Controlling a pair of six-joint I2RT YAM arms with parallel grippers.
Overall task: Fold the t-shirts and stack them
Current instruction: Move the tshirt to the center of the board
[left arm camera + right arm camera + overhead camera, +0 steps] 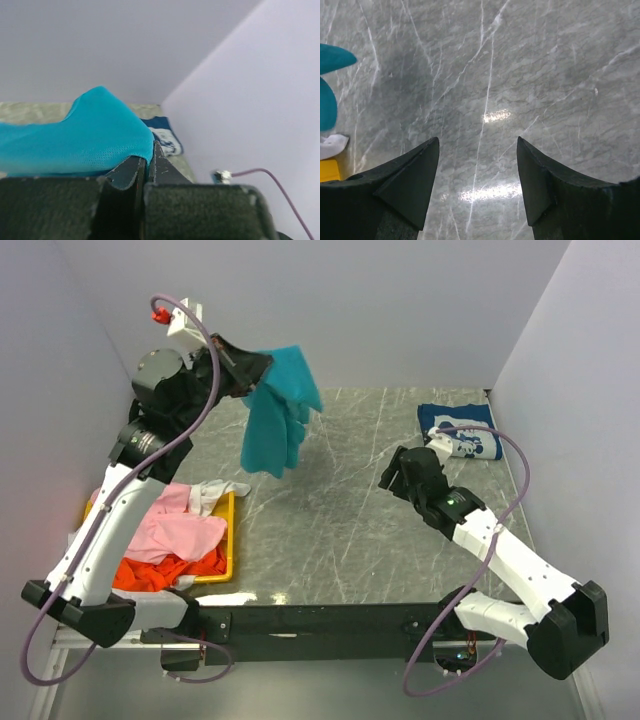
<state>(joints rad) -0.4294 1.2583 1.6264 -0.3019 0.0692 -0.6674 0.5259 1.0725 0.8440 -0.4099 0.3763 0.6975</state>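
My left gripper (258, 372) is raised high at the back left and shut on the teal t-shirt (278, 412), which hangs bunched below it, clear of the table. In the left wrist view the teal cloth (75, 140) is pinched between the closed fingers (131, 172). A folded navy t-shirt with white print (462, 430) lies at the back right; it also shows in the left wrist view (164, 132). Pink (180, 532), orange (150, 572) and white (215, 490) shirts lie heaped in the yellow tray. My right gripper (390, 472) is open and empty above bare marble (485, 75).
The yellow tray (229, 555) sits at the front left beside the left arm. Grey walls close in the back and both sides. A teal edge (330, 80), a white scrap (332, 145) and a tray corner (329, 170) show at the right wrist view's left.
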